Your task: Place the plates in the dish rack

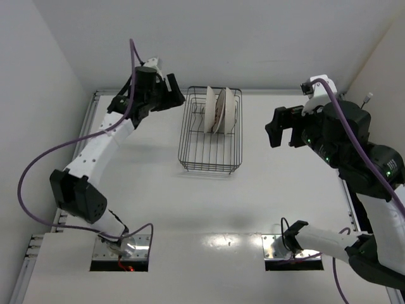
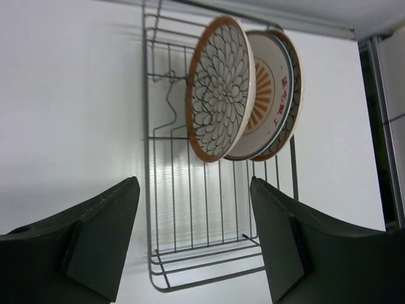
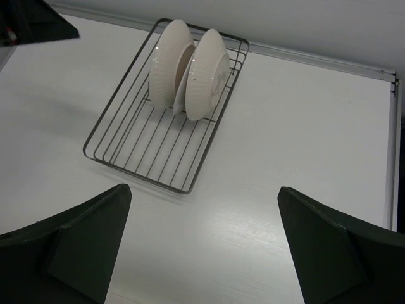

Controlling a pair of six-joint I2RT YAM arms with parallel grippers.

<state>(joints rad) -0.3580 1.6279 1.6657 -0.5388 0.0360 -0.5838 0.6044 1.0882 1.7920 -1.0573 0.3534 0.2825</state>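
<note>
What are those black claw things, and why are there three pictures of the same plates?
Those are two robot arms bolted to a white table. Each arm ends in a gripper, which is a claw with two fingers. One picture comes from a camera high above and shows both arms. The other two come from little cameras on the wrists, so the dark shapes at the bottom of those are the robot's own fingers. On the table sits a grey wire dish rack. Three plates stand on edge inside it, close together at its far end. The left gripper and the right gripper are both open and hold nothing. They hang in the air, one on each side of the rack.
</note>
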